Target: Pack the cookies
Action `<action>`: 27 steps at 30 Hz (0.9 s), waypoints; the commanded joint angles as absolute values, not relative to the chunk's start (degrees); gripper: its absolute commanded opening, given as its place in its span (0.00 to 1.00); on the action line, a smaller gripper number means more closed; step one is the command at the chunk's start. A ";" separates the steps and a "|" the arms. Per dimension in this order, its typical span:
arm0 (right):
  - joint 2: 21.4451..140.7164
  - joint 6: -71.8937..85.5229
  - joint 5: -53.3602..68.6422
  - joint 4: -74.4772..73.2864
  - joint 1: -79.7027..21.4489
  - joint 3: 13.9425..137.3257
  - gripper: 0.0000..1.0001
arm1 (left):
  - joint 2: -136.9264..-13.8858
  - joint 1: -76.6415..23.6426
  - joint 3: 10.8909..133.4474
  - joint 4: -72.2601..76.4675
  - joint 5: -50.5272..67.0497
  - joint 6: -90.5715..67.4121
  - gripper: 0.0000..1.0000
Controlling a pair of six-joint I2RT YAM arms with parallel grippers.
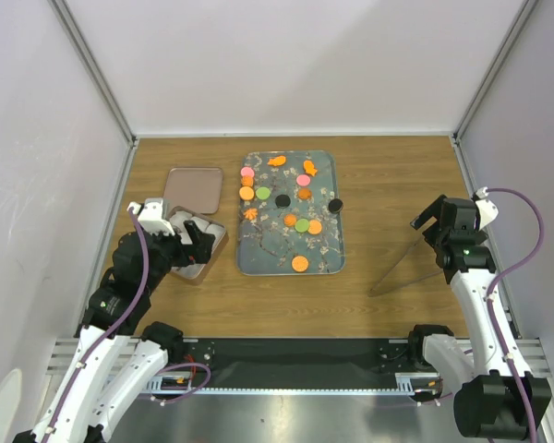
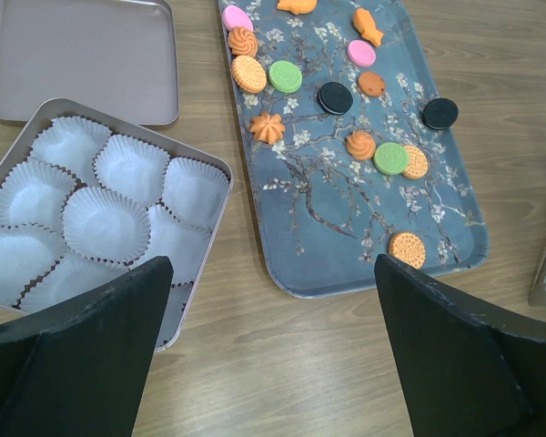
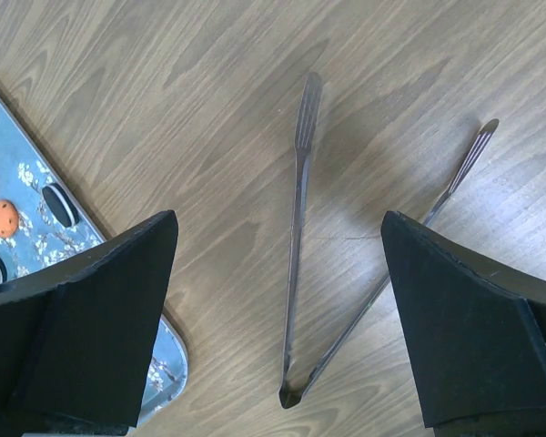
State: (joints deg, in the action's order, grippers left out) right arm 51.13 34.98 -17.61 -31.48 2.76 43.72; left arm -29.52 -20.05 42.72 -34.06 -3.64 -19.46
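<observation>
Wide open on both arms, the jaws hold nothing.

From above, the cookies lie scattered flat on the tray at the middle of the table, none stacked. The tin sits toward the left edge, just beside the tray. Its lid is off and lies behind it, toward the far edge. The left jaws hover over the tin. Tongs lie toward the right edge, with the right jaws above them.

The left wrist view shows the tin lined with white paper cups, all empty, so no packing has been done yet. The cookies are discs in orange, pink, green and black, plus swirl, flower and fish shapes. One orange disc lies alone near the tray's near edge.

In the right wrist view the tongs lie spread in a V on bare wood between the jaws, hinge toward the camera. The tray's corner shows at the left with a few cookies on it.

The cookies look light, thin and stiff, probably brittle at the rim. Since they lie flat on a smooth tray, they are likely to slide instead of lifting. A light pinch across opposite edges seems best, perhaps with the tongs.
</observation>
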 commanded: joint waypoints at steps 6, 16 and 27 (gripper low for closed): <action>51.06 35.15 -20.21 -32.16 3.16 44.12 1.00 | -29.62 -19.95 42.98 -32.78 -1.93 -18.98 1.00; 54.48 43.93 -25.06 -39.19 4.74 46.58 0.97 | -29.53 -19.95 42.89 -32.87 -2.20 -19.07 1.00; 62.74 50.80 -21.53 -37.88 6.59 41.14 0.80 | -29.09 -19.95 42.98 -32.96 -2.81 -19.16 1.00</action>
